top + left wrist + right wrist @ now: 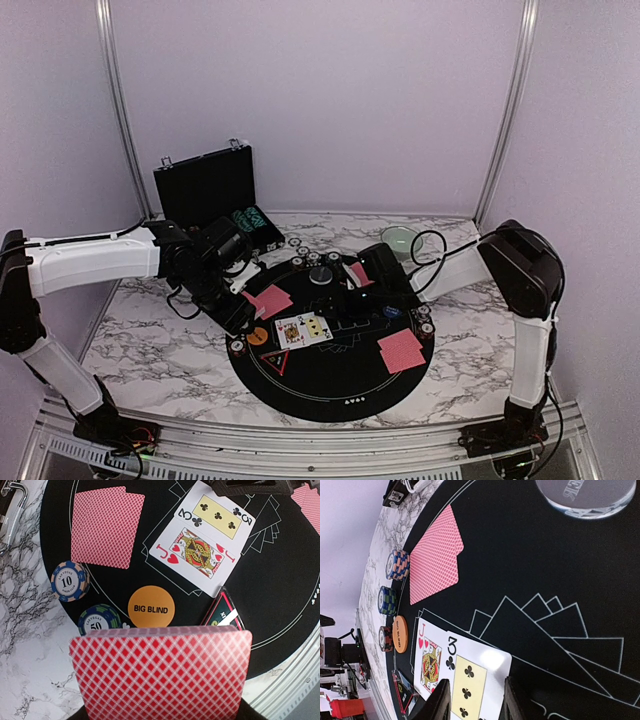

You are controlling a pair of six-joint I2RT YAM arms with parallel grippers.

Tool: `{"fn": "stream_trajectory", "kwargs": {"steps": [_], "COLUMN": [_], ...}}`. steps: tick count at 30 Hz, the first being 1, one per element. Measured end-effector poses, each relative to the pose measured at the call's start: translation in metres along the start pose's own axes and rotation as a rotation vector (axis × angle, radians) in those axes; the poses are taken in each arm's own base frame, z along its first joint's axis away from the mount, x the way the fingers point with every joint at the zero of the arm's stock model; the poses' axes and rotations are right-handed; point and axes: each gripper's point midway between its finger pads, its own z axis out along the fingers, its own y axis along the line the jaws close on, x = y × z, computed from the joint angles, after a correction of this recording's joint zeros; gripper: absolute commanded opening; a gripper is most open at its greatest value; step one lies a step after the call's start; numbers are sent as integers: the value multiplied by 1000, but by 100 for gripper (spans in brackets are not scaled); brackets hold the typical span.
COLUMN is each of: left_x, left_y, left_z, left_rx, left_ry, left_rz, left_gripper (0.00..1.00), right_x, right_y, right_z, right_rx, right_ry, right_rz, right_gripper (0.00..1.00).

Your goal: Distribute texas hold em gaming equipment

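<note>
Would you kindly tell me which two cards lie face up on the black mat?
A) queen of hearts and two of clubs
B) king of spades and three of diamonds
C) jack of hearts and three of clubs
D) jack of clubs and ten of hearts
C: the left wrist view shows the jack of hearts and three of clubs face up together on the black mat.

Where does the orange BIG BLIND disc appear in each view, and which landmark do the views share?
Top external: the orange disc sits at the left edge of the black mat.
Left wrist: the disc is at lower centre, just above the red-backed card held near the lens.
Right wrist: the disc is on the left side, seen at a slant.
Shared landmark: the face-up jack of hearts, close to the disc in every view.
</note>
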Motion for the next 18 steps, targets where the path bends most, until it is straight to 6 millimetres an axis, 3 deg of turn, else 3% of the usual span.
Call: {"fn": "stream_trajectory", "kwargs": {"steps": [6, 12, 18], "left_x": [0, 0, -4], "left_y": [-1, -3, -5], "left_z": [0, 0, -2], "left_rx": [6, 16, 26], "left_ry": [1, 2, -5], "left_rz": [0, 3, 4], "left_gripper": [50, 50, 50], "right_x": [1, 0, -7], "right_y": [-2, -2, 21], "right_z": [-1, -10, -26], "right_rx": [6, 21, -23], "right_ry": [-7, -12, -22], "right_rz": [3, 16, 2], "right_gripper": [36, 45, 58]}}
